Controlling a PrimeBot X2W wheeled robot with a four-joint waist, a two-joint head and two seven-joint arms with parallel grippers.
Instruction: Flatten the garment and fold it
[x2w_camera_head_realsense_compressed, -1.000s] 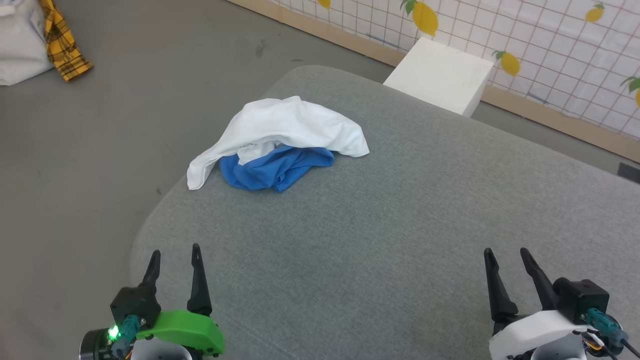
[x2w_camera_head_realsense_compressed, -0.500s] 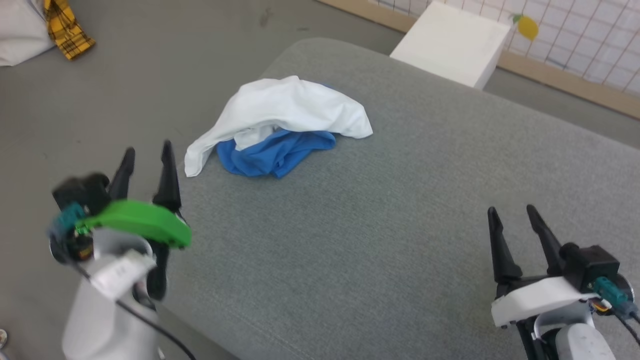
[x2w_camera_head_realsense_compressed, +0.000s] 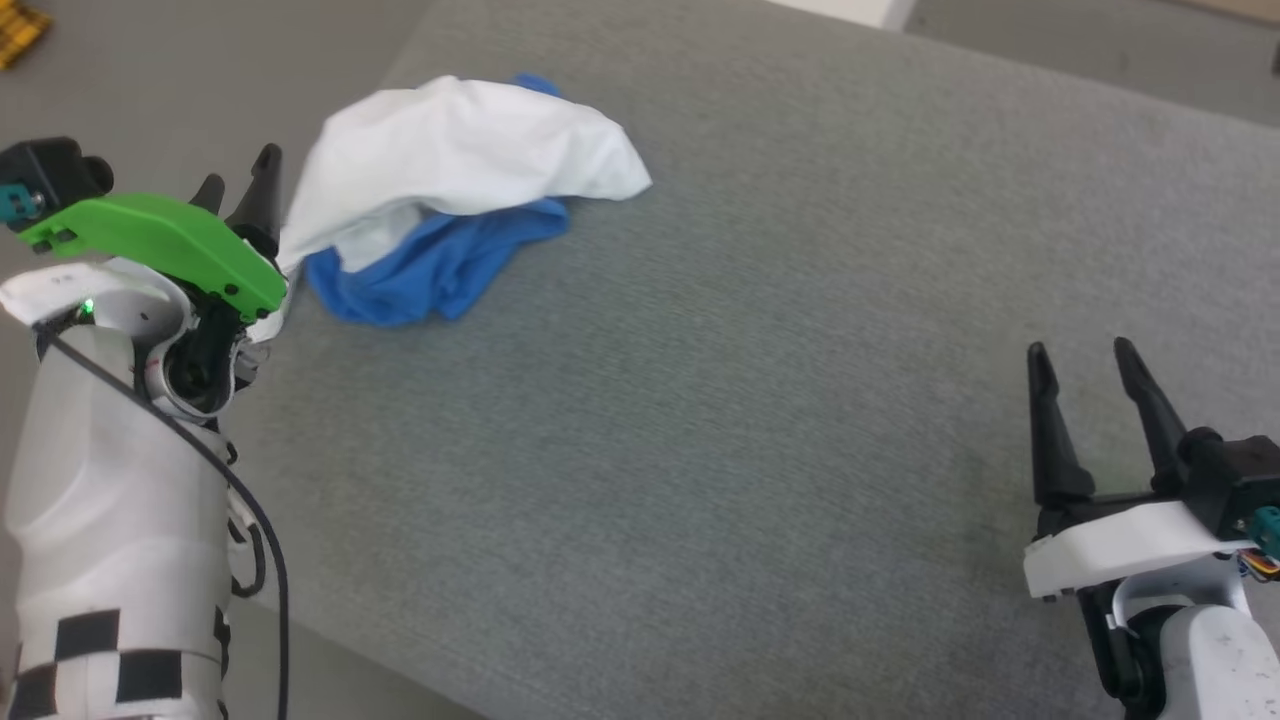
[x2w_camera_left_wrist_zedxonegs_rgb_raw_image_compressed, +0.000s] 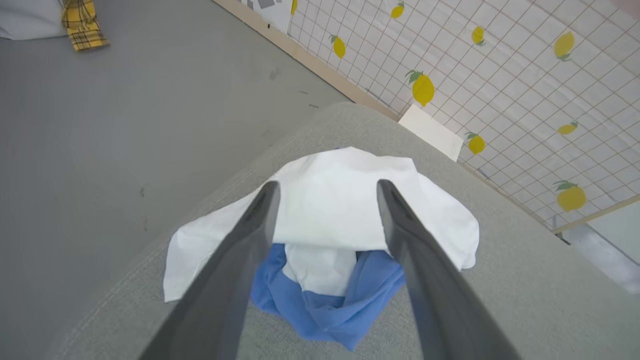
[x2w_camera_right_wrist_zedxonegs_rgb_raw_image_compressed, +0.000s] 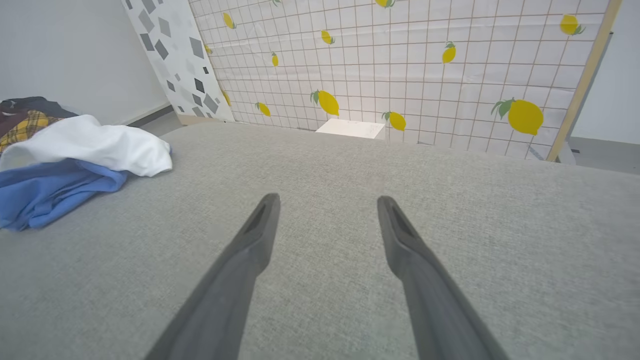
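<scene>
Left fingers (x2w_camera_left_wrist_zedxonegs_rgb_raw_image_compressed: 235, 270) gape empty, framing the crumpled garment (x2w_camera_left_wrist_zedxonegs_rgb_raw_image_compressed: 345, 200), likely lining up a first grab. Right fingers (x2w_camera_head_realsense_compressed: 1048, 430), also open and empty, hover well apart.

The garment (x2w_camera_head_realsense_compressed: 450, 160) is lying crumpled in a loose heap near a rounded corner of the grey padded surface (x2w_camera_head_realsense_compressed: 760, 420), still unflattened and unfolded. Its white body is mounding up on top and draping over the rest like a hood, with one white flap trailing out toward the surface's edge. Royal-blue fabric is bunching underneath and spilling out at the front in soft wrinkles, and a smaller patch of white is showing between the blue folds.
</scene>
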